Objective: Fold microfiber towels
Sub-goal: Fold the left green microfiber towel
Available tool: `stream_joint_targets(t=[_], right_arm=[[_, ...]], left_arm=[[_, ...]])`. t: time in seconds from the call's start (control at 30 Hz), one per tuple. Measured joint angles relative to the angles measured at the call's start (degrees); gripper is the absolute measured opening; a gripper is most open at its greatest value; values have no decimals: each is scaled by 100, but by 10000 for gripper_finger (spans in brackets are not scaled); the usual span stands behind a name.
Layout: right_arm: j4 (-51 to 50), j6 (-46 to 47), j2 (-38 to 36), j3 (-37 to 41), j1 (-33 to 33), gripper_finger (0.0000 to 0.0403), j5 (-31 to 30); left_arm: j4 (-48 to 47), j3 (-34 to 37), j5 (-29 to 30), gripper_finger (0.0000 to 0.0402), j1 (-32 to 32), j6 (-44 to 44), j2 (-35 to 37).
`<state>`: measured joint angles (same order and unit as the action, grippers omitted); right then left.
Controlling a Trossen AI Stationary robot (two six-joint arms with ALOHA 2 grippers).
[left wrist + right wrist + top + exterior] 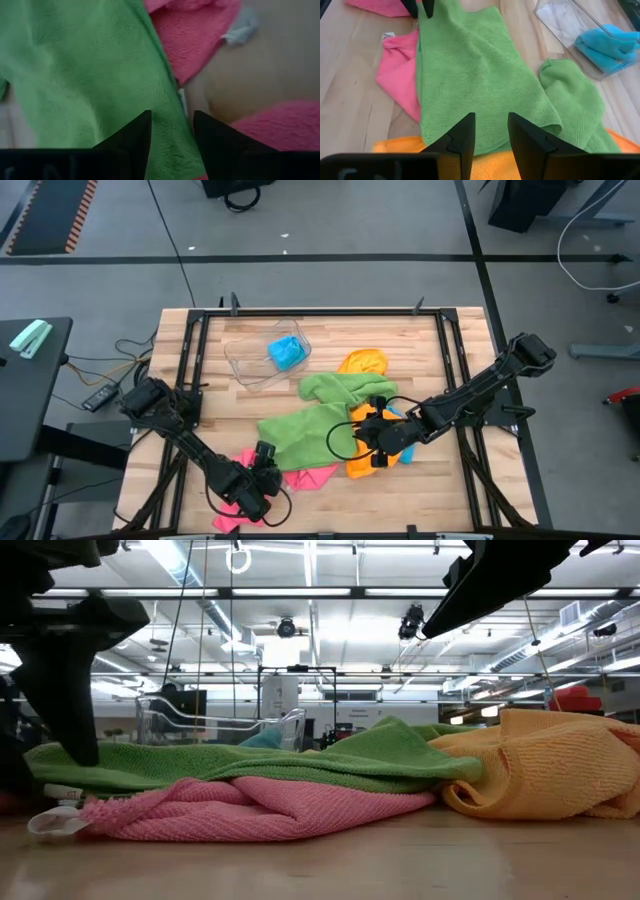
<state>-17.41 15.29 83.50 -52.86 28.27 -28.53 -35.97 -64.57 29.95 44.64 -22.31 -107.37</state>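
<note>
Pink towel (250,808) lies nearest the low camera, crumpled on the wooden tabletop (420,480) by the front edge, with a green towel (315,420) spread over its back part and reaching toward the middle of the table. At the front left corner the left gripper (262,467) sits over the near corner of that green towel; its fingers (132,137) are apart with green cloth showing between them, though whether they pinch it cannot be told. Behind, near the back edge, a clear tub (262,352) holds a blue towel (287,352). To the right, the right gripper (368,442) hangs over an orange towel (545,765) beside the green one, fingers parted and holding nothing.
</note>
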Motion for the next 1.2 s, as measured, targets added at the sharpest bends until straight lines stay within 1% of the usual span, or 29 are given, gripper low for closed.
stream_joint_targets(t=[0.1, 0.33, 0.43, 0.53, 0.63, 0.67, 0.77, 0.87, 1.03, 1.2], right_arm=[[15, 5, 0, 0, 0, 124, -1], [154, -6, 2, 18, 0, 124, -1], [648, -74, 2, 229, 0, 124, 0], [1269, -137, 20, 503, 0, 124, 28], [1685, -208, 68, 684, 21, 124, 32], [1852, -220, 138, 704, 37, 124, 30], [2275, -315, 489, 676, 112, 124, 49], [2532, -483, 1091, 441, 196, 124, 62], [2524, -826, 2040, -306, 227, 124, 8], [2638, -1229, 2684, -1154, 223, 125, 5]], left_arm=[[-162, 6, 137, 154, -7, 1, -61], [-304, -27, 232, 134, 5, 83, -306], [-317, -25, 309, 117, 1, -22, -315], [-438, -65, 374, 83, 2, -38, -323], [-753, -240, 400, 27, -48, -65, -332], [-830, -315, 412, 17, -63, -115, -328], [-1243, -564, 417, 17, -111, -291, -307], [-1387, -836, 350, 14, -170, -360, -268], [-1575, -1140, -189, 12, -321, -583, -184], [-1481, -1236, -437, 23, -418, -800, -20]])
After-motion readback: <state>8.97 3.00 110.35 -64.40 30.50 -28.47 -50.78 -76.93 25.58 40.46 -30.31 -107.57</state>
